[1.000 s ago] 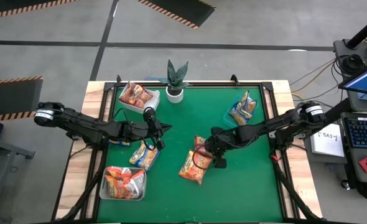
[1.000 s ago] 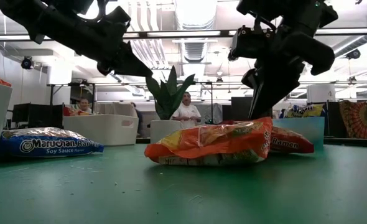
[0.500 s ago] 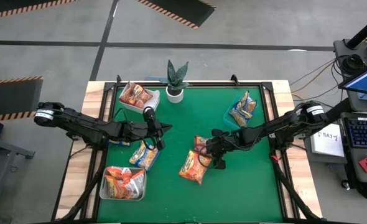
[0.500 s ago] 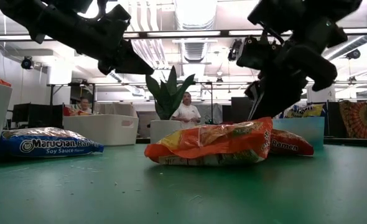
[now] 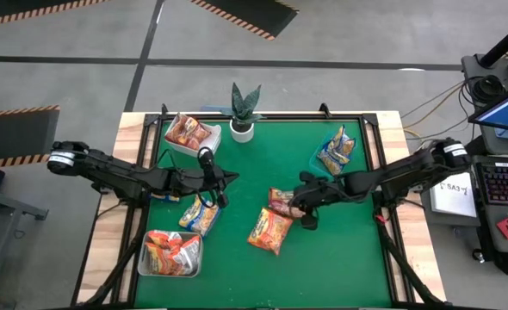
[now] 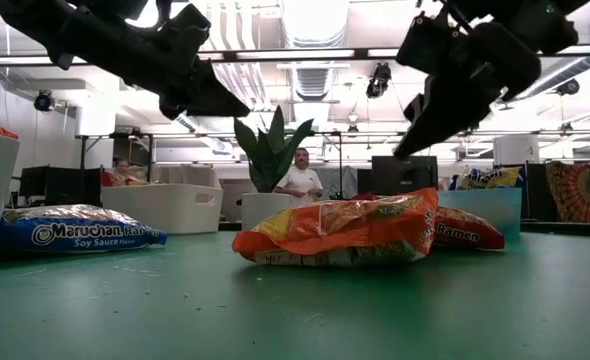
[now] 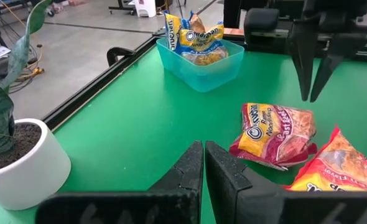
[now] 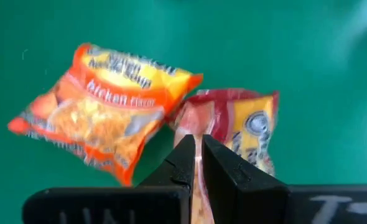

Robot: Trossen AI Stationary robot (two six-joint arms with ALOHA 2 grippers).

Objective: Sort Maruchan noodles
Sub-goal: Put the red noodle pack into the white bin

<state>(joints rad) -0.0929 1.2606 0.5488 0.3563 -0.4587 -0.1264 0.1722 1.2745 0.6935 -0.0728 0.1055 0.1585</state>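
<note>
Right gripper (image 5: 299,205) hovering over the red packet (image 5: 283,201)
Its fingers are pressed together and empty; the orange packet (image 5: 269,231) lies just beside.

One camera looks straight down on the whole green counter (image 5: 323,258). One sits at counter height, facing the room. Two wrist cameras look closely; all share the orange packet (image 5: 270,231).

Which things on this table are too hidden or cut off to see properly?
- Red packet: low view, mostly hidden behind the orange packet.
- Packets in the white tray: high view, print too small to read.
- Plant: left wrist view, cut off by the edge.
- Blue packet: high view, partly under the left end effector.
</note>
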